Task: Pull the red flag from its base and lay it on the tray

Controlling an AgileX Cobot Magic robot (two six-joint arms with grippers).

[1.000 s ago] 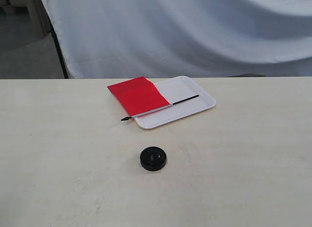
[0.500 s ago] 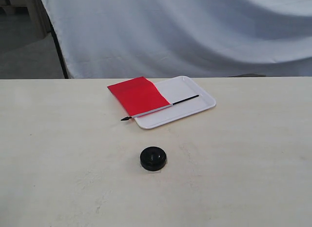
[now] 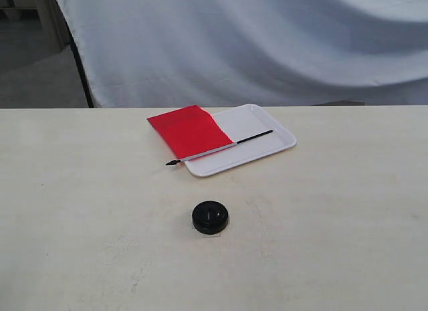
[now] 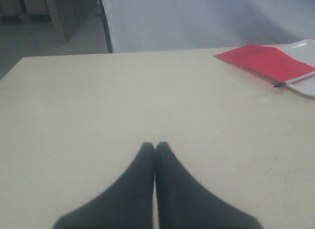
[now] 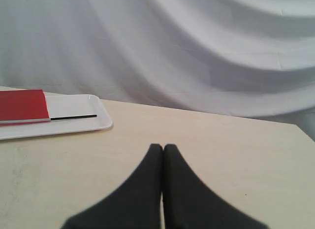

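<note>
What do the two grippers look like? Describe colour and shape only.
The left gripper and right gripper look alike: two plain matte-black fingers, broad at the base and tapering to rounded tips. No cables, markings or arm links show in any view.

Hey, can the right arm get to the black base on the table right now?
Probably yes. The base sits alone on the table, with the flag and tray farther back. The right pincer is shut and would need opening first.
</note>
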